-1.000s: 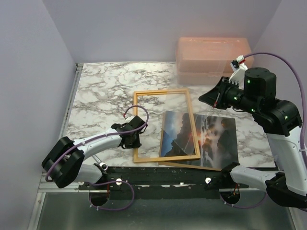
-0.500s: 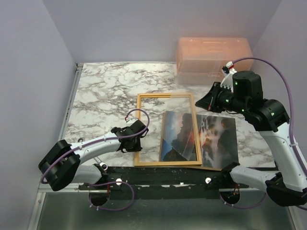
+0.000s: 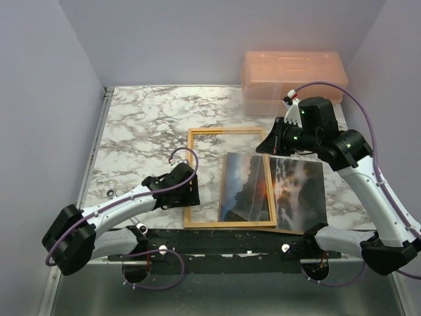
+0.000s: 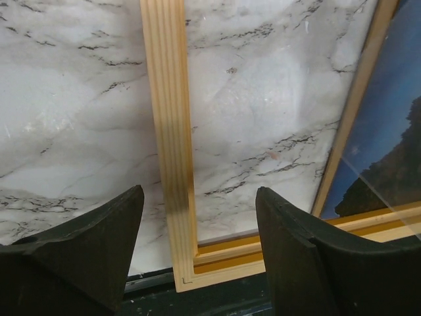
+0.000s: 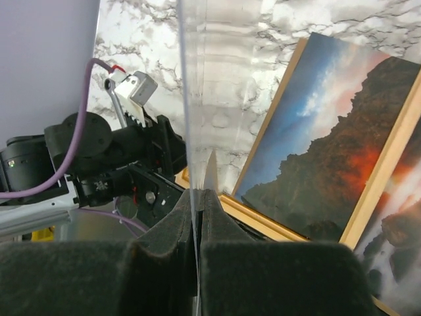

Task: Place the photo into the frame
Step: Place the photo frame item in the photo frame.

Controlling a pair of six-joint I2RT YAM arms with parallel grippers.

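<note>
Overhead, the thin orange wooden rectangular frame lies flat on the marble-patterned table. The glossy sunset photo lies partly beneath its right rail, reaching out to the right. The right gripper hangs over the frame's far right corner, near a pink translucent plastic box.

At the left wrist, the left gripper stands wide, straddling the frame's left rail.

At the right wrist, the fingers pinch a clear transparent sheet above the photo.
</note>
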